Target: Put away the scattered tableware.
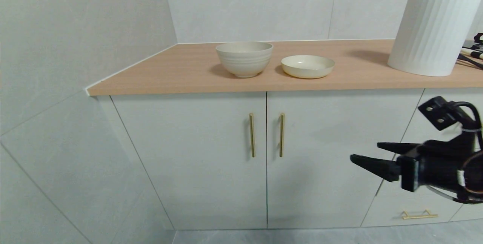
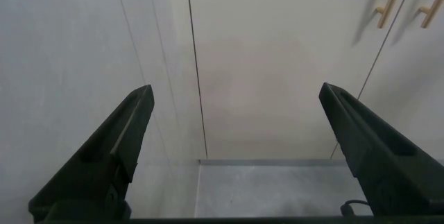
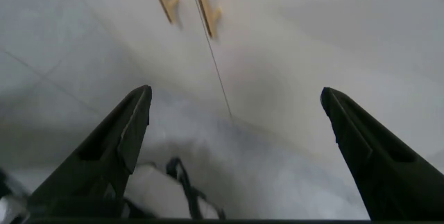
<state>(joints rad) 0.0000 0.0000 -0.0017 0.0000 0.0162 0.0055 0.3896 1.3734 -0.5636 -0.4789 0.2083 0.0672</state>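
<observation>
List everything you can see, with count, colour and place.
bowl: one, beige, on the countertop, left of the dish.
shallow dish: one, cream, right of the bowl, not touching.
ribbed container: one, white, countertop's right end.
utensils: count unclear, dark and pale, behind the container.
countertop: one, wood-toned, above the cabinet doors.
cabinet doors: two, pale grey, under the countertop.
bar handles: two, gold, upright on the doors.
drawer handle: one, gold, low right.
right gripper: one, black, open, before the right door.
left gripper: one, black, open, facing a cabinet front.
</observation>
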